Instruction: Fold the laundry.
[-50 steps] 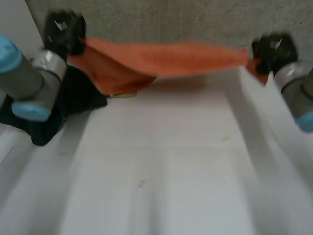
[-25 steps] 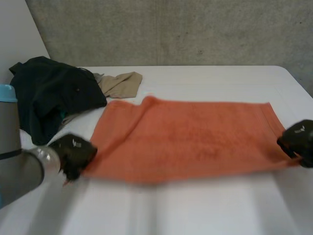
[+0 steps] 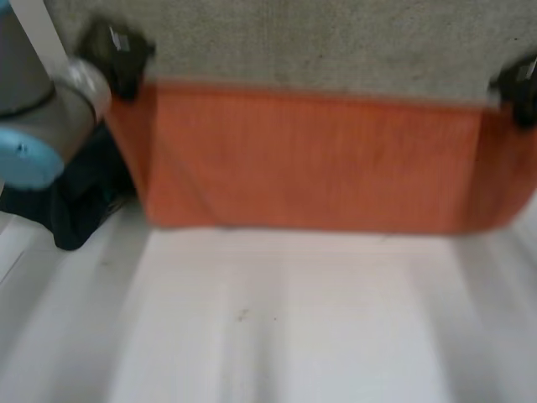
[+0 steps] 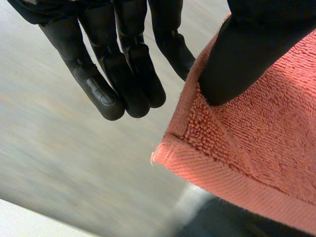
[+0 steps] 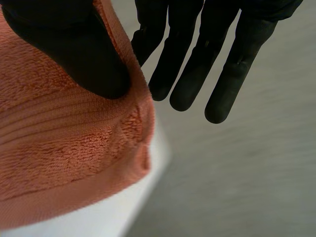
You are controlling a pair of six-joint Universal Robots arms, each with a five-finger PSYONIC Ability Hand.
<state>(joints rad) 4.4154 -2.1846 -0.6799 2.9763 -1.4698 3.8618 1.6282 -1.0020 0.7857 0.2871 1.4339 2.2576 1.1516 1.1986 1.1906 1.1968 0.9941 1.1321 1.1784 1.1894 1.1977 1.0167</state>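
Note:
An orange towel (image 3: 310,159) hangs spread wide above the white table (image 3: 294,319), held up by its two top corners. My left hand (image 3: 122,54) pinches the towel's left top corner (image 4: 207,143) between thumb (image 4: 247,54) and straight fingers (image 4: 123,64). My right hand (image 3: 520,84) pinches the right top corner (image 5: 123,138) the same way, thumb (image 5: 84,54) on the cloth and fingers (image 5: 197,64) behind it. The towel's lower edge hangs just above the tabletop.
A dark garment (image 3: 80,201) lies heaped at the table's left side, partly behind my left arm (image 3: 42,117) and the towel. A grey concrete wall (image 3: 319,42) stands behind the table.
Half a second ago the towel lay flat on the table with both hands low at its near corners. Both hands have since risen, and the towel now hangs spread between them.

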